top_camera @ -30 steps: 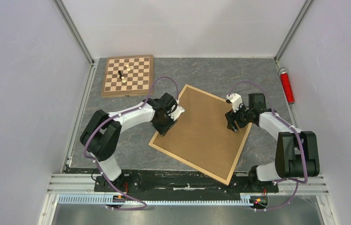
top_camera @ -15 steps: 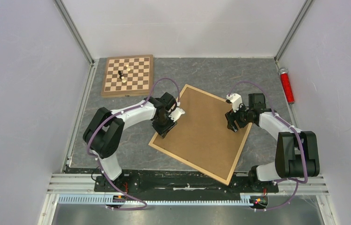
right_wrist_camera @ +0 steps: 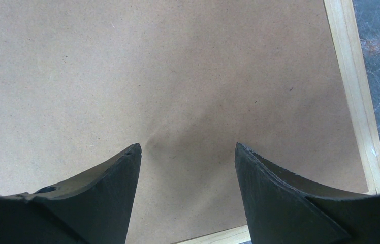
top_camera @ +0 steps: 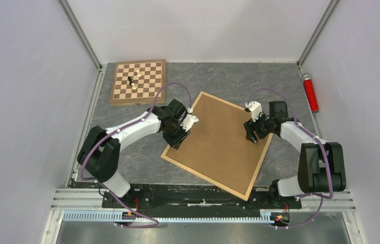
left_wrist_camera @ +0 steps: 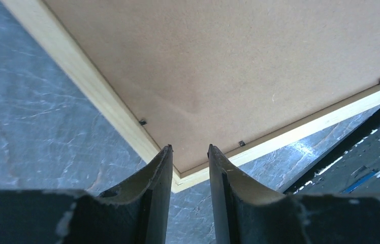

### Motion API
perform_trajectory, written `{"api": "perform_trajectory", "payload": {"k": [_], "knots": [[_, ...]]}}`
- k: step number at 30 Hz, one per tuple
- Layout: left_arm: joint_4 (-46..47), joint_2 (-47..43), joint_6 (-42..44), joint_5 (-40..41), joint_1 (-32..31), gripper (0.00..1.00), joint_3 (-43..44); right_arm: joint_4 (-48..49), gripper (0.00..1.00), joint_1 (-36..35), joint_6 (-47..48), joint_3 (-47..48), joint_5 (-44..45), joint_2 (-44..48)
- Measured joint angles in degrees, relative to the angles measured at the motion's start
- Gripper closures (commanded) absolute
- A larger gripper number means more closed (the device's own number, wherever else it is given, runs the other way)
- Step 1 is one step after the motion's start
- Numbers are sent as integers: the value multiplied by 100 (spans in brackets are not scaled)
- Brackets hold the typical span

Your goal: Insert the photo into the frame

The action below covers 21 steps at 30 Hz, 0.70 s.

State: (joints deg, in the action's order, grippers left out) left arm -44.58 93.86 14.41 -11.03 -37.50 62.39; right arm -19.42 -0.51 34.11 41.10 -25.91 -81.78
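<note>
The frame point(top_camera: 203, 178) of light wood lies face down and slanted on the grey table. A brown backing board point(top_camera: 221, 145) fills it. The photo is hidden. My left gripper point(top_camera: 175, 141) is at the frame's left corner. In the left wrist view its jaws point(left_wrist_camera: 190, 148) stand a narrow gap apart, with nothing between them, over the corner of the frame point(left_wrist_camera: 95, 86) and the board point(left_wrist_camera: 239, 61). My right gripper point(top_camera: 251, 136) hangs open point(right_wrist_camera: 188, 146) over the board point(right_wrist_camera: 152, 66), close to the frame's right border point(right_wrist_camera: 353, 76).
A checkered chessboard point(top_camera: 138, 81) with a few pieces sits at the back left. A red cylinder point(top_camera: 310, 92) lies along the right wall. Small black tabs point(left_wrist_camera: 141, 122) hold the board in the frame. The arms' base rail runs along the near edge.
The left arm's elbow has swung out to the left, and its gripper has risen slightly at the frame's left corner. The right arm has not moved.
</note>
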Motion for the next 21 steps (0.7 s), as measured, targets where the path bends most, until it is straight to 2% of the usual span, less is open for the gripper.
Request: {"api": "perform_trajectory", "payload": {"k": [4, 12, 21], "knots": [[138, -334, -2, 17, 197, 61, 0, 0, 29, 0, 0, 0, 0, 0], [317, -345, -4, 138, 588, 61, 0, 4, 29, 0, -24, 0, 4, 39], [621, 210, -116, 291, 629, 61, 457, 87, 29, 0, -249, 330, 240, 243]]}}
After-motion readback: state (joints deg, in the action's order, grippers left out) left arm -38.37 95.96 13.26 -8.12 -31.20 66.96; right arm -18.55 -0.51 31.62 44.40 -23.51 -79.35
